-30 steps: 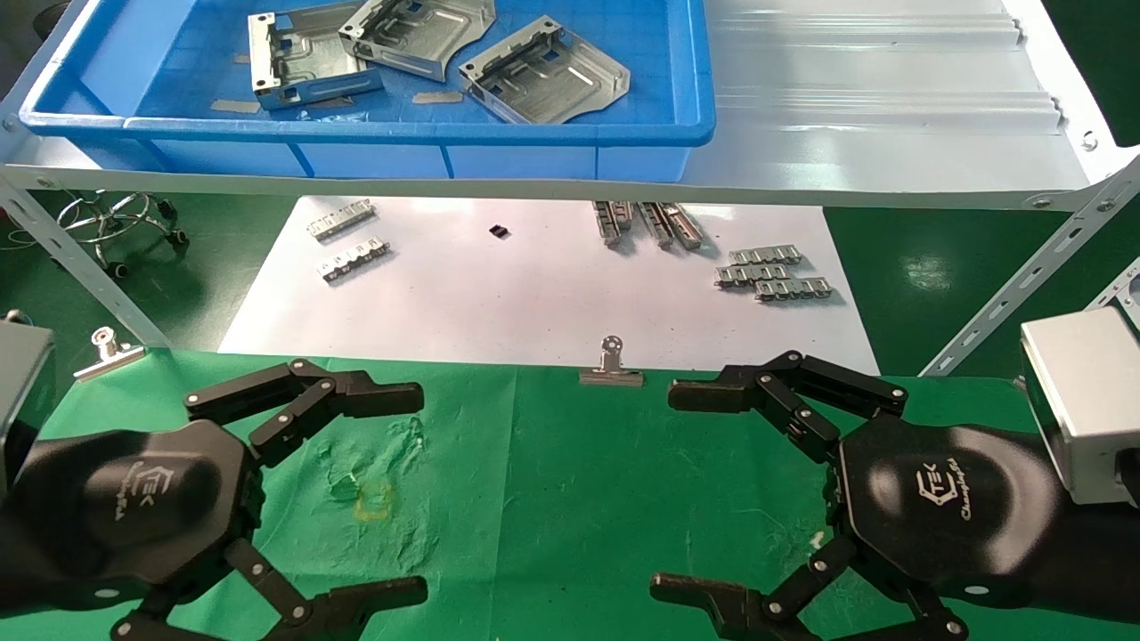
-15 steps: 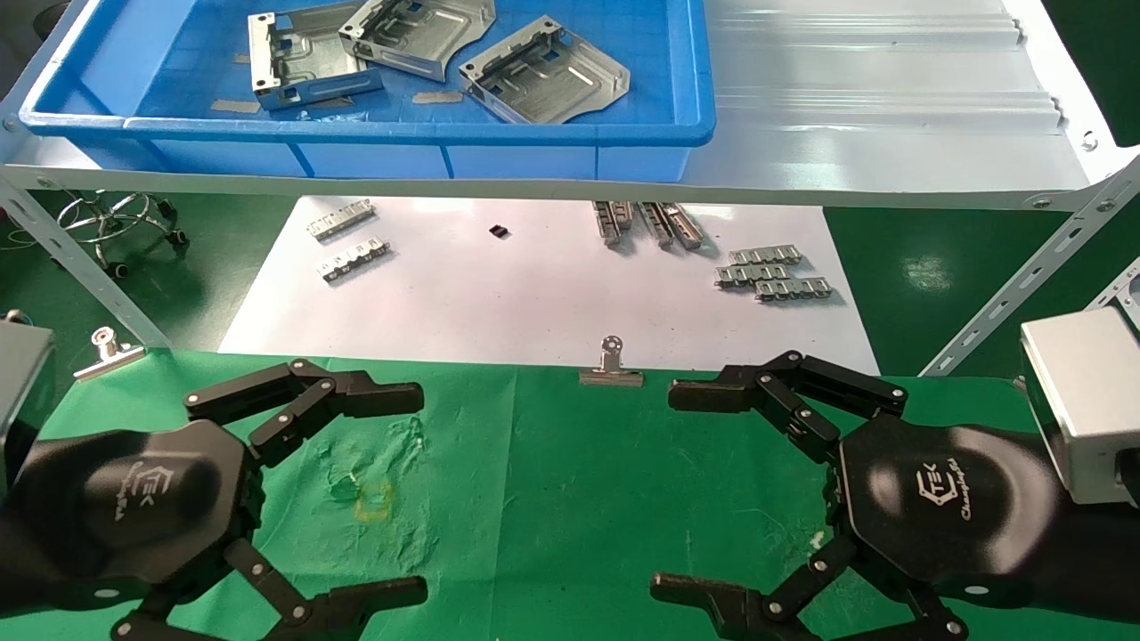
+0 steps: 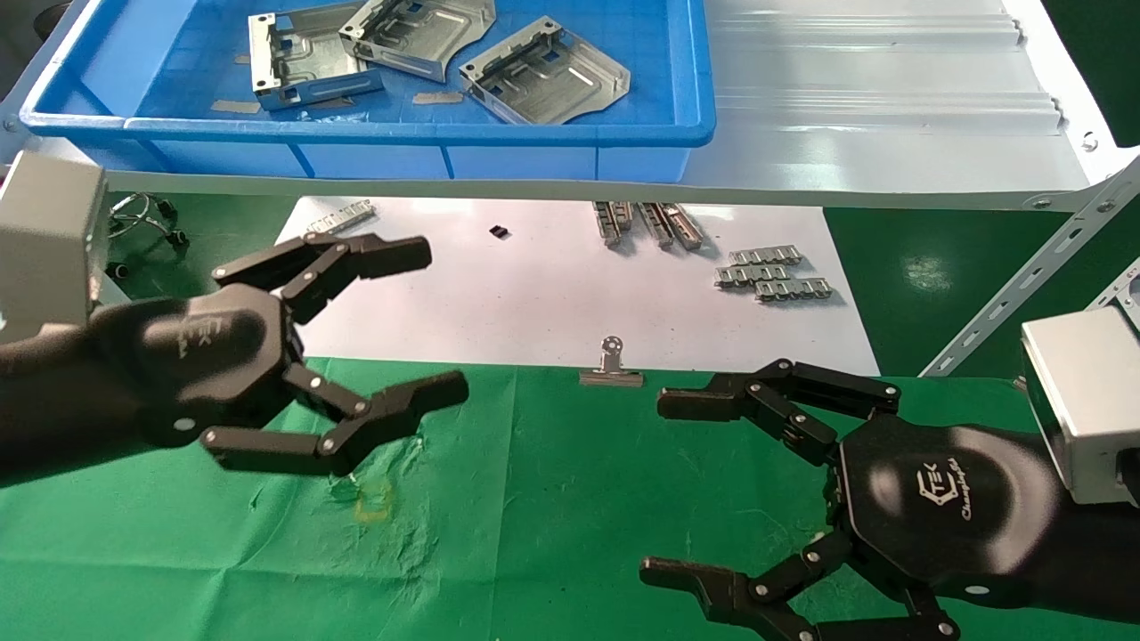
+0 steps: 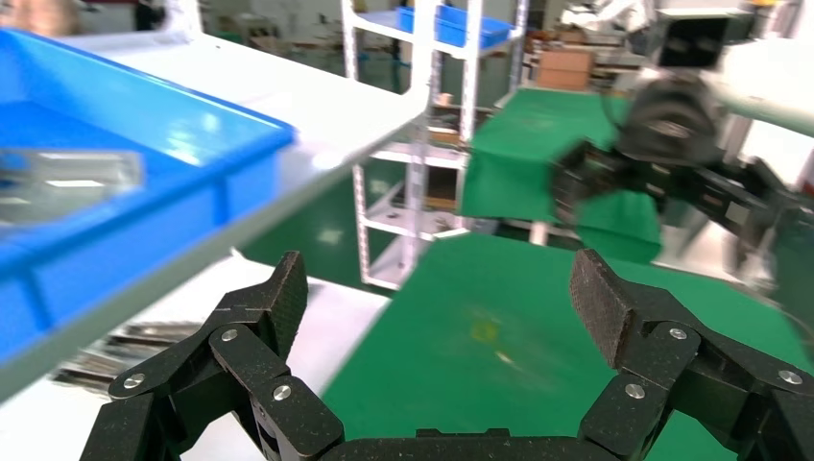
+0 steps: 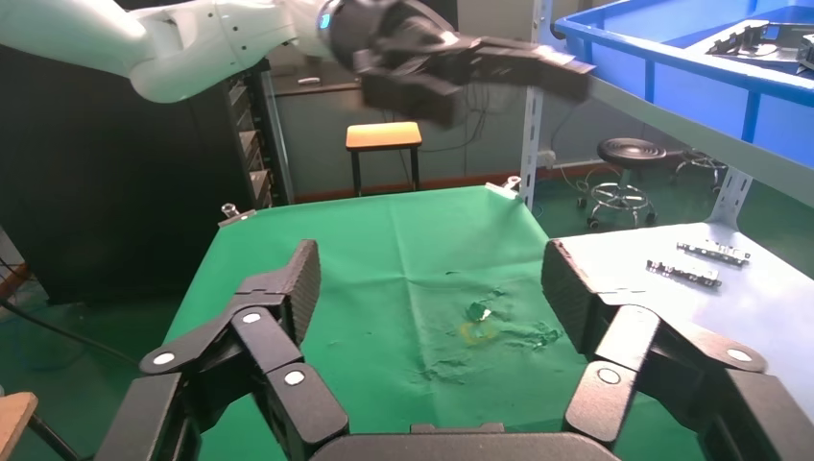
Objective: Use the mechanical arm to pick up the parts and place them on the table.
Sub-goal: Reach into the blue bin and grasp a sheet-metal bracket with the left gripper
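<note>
Three silver stamped parts lie in the blue bin [image 3: 410, 133] on the white shelf: one at the left [image 3: 307, 62], one in the middle [image 3: 419, 31], one at the right [image 3: 545, 76]. My left gripper [image 3: 436, 322] is open and empty, raised above the far left edge of the green table [image 3: 552, 499], below the bin's front wall. In the left wrist view its fingers [image 4: 614, 307] spread wide over the cloth. My right gripper [image 3: 663, 485] is open and empty, high over the table's right side; its wrist view shows the cloth and the yellow mark [image 5: 477, 332].
Narrow toothed metal strips [image 3: 773, 274] lie on the white paper sheet [image 3: 534, 294] beyond the table. A binder clip [image 3: 611, 367] holds the cloth's far edge. The shelf's slanted white legs [image 3: 1024, 276] stand at the right. A stool base [image 3: 142, 214] is at the far left.
My left gripper has risen and moved forward, from high over the cloth toward the bin's front. The right gripper has shifted only slightly. The parts have not moved.
</note>
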Controlling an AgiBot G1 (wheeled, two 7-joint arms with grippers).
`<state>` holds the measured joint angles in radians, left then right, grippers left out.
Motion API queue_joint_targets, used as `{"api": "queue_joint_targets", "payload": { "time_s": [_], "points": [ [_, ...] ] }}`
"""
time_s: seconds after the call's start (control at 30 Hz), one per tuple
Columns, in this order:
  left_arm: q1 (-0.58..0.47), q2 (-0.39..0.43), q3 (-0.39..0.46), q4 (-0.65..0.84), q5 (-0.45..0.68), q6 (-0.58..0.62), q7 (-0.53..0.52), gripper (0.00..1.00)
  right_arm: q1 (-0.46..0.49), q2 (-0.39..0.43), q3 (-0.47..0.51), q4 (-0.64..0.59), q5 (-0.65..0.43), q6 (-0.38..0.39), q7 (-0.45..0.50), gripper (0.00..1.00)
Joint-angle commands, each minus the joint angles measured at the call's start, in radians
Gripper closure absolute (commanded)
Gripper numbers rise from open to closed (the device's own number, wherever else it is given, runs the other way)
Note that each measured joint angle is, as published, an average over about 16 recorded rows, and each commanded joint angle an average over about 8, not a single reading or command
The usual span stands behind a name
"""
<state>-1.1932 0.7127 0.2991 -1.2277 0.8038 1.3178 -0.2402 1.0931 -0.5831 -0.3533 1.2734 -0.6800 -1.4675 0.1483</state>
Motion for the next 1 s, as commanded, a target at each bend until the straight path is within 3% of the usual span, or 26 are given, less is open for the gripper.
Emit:
{"api": "queue_joint_targets", "payload": {
  "time_s": [0.03, 0.43, 0.9, 1.0],
  "points": [
    [-0.024, 0.019, 0.002, 0.006, 0.014, -0.034, -0.007, 0.0, 0.0, 0.0, 0.0, 0.0, 0.0, 0.0, 0.0, 1.0],
    [-0.345, 0.219, 0.117, 0.253, 0.245, -0.175, -0.025, 0.0, 0.0, 0.0, 0.0, 0.0, 0.0, 0.0, 0.0, 1.0],
    [-0.702, 0.489, 0.254, 0.795, 0.482, -0.243, 0.103, 0.0, 0.0, 0.0, 0.0, 0.0, 0.0, 0.0, 0.0, 1.0],
    [-0.741, 0.536, 0.268, 0.896, 0.508, -0.275, 0.145, 0.14, 0.0, 0.0, -0.001, 0.0, 0.0, 0.0, 0.0, 1.0]
  ]
}}
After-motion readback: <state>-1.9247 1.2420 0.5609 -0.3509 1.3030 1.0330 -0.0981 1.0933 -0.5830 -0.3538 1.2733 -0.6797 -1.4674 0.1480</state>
